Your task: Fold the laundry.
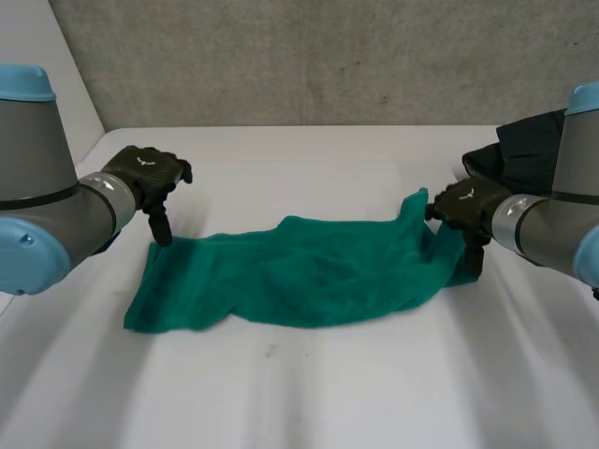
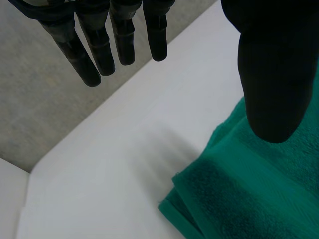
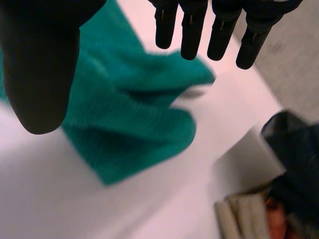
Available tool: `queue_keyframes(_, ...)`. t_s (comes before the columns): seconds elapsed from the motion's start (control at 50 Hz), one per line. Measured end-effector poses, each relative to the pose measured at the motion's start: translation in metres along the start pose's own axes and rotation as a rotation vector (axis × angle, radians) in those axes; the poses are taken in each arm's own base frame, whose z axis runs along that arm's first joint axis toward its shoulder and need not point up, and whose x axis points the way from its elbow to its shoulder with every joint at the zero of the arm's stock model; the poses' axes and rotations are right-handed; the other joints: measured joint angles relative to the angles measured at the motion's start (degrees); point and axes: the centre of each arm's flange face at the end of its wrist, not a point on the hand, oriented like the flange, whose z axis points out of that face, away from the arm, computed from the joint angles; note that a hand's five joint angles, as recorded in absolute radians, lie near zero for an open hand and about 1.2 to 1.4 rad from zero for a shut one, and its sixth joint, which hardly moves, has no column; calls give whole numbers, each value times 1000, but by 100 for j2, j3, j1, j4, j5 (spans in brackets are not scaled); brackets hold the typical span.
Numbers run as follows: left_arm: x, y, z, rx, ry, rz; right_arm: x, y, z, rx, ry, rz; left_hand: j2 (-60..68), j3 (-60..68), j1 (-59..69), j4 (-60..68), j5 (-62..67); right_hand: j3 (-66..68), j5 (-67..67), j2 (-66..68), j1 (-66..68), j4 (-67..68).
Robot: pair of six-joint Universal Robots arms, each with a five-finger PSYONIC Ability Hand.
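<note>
While at towel (image 1: 299,276) ends, hands (image 1: 145,173) (image 1: 465,204) splayed.

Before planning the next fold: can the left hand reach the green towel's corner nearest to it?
Probably yes. The left hand hangs open right over that corner of the green towel, thumb above the cloth, and nothing lies between them.

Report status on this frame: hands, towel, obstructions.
Left hand open, over green towel at its left end. Right hand open at the opposite end, corner there peaked up. Towel stretched out, rumpled. Dark clothes heap behind right hand, off the towel.
</note>
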Motion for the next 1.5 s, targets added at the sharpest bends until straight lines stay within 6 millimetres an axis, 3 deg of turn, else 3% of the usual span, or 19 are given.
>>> queue_keyframes(0.18,10,5,4,-15,41,-31,2,31,30,-99,-28,65,0,0,0,0,0,385,544,127,220,321)
queue_keyframes(0.22,12,6,2,-17,47,-34,0,36,38,-90,-25,69,0,0,0,0,0,1001,1160,798,911,949)
queue_keyframes(0.3,16,9,1,-20,56,-35,-2,39,50,-48,-8,66,0,0,0,0,-2,4245,4382,4187,4171,4204)
queue_keyframes(0.4,21,13,3,-21,69,-30,3,25,45,19,27,68,-60,-41,0,-48,-67,5100,5104,4938,4543,5130)
queue_keyframes(0.56,30,20,12,-15,107,-27,20,-49,-21,269,107,91,-332,-351,-377,-331,-332,5126,5104,4938,4543,5140)
queue_keyframes(0.74,48,23,23,-8,171,-21,31,-134,-126,666,198,127,-651,-632,-708,-636,-479,5139,5104,4938,4543,5162)
queue_keyframes(0.76,48,23,23,-8,171,-21,31,-134,-126,666,198,127,-651,-632,-708,-636,-479,5139,5104,4938,4543,5162)
queue_keyframes(0.78,53,23,25,-7,184,-16,33,-148,-146,742,210,141,-651,-631,-707,-636,-479,5139,5103,4938,4543,5162)
queue_keyframes(0.88,70,23,29,-1,217,-2,36,-173,-190,898,219,193,-651,-632,-707,-636,-479,5139,5104,4938,4543,5164)
queue_keyframes(0.94,75,22,30,3,227,3,36,-177,-198,924,217,209,-651,-632,-707,-636,-479,5139,5104,4938,4543,5164)
queue_keyframes(0.98,87,21,32,8,246,15,39,-182,-209,961,211,246,38,8,27,-39,59,5139,5104,4938,4543,5164)
queue_keyframes(1.0,90,21,32,8,249,19,40,-182,-210,964,210,257,1697,1529,1927,1604,1669,5139,5104,4938,4543,5164)
queue_keyframes(1.08,94,18,36,8,228,23,46,-175,-197,931,216,283,4728,4624,4799,4719,4674,5139,5104,4938,4543,5164)
queue_keyframes(1.18,77,7,43,29,111,16,55,-159,-165,848,227,300,5020,4952,4799,5041,4804,5139,5104,4938,4543,5164)
queue_keyframes(1.2,68,-1,45,50,63,10,59,-151,-148,809,234,300,5020,4954,4799,5041,4804,5139,5104,4938,4543,5164)
queue_keyframes(1.28,33,-35,46,173,-93,-21,70,-134,-106,734,273,280,5021,4954,4799,5042,4804,5139,5103,4938,4543,5164)
queue_keyframes(1.34,-4,-81,36,358,-222,-53,87,-128,-72,707,364,244,5021,4955,4799,5042,4804,5139,5104,4938,4543,5164)
queue_keyframes(1.44,-60,-150,-1,674,-417,-115,115,-139,-46,771,576,208,5021,4956,4799,5043,4804,5138,5104,4938,4543,5164)
queue_keyframes(1.5,-80,-174,-25,802,-491,-154,126,-148,-44,837,674,212,5021,4956,4799,5043,4804,5139,5104,4938,4543,5164)
